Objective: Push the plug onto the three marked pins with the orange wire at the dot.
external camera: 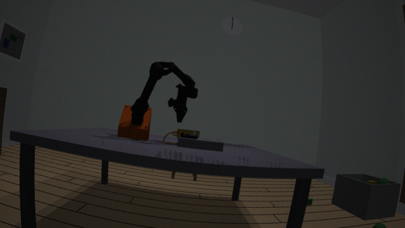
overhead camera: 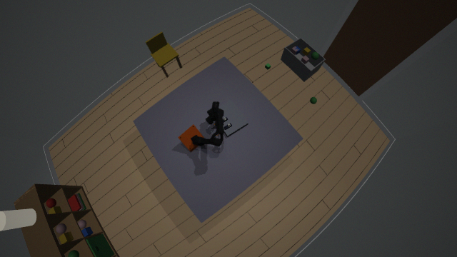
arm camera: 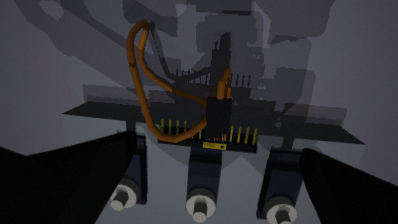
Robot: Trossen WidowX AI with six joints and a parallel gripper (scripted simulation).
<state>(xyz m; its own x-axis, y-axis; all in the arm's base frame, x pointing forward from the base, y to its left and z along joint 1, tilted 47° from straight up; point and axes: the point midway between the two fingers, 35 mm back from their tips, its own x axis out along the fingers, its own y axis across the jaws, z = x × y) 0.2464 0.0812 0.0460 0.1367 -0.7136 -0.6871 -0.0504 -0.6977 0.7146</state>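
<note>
My gripper (arm camera: 217,148) (external camera: 180,121) is open and empty, above the holder (arm camera: 167,172) (external camera: 200,144). In the wrist view the black plug (arm camera: 218,117) lies between the fingers, touching neither. It stands square to the pin row, in line with the yellow band (arm camera: 213,145), whose dot is at the right end. Short bright slivers show between the plug's end and the row, so I cannot tell how far on it sits. Bare pins (arm camera: 170,125) stand straight either side. The orange lead (arm camera: 134,75) (external camera: 164,138) loops out left. Which wire is at the dot cannot be told.
The table (overhead camera: 250,100) (external camera: 95,149) carries an orange arm base (overhead camera: 189,137) (external camera: 134,126) beside the holder. Three dark blocks with pale round posts (arm camera: 200,206) stand on the holder. The holder's long edge shows as a thin dark line.
</note>
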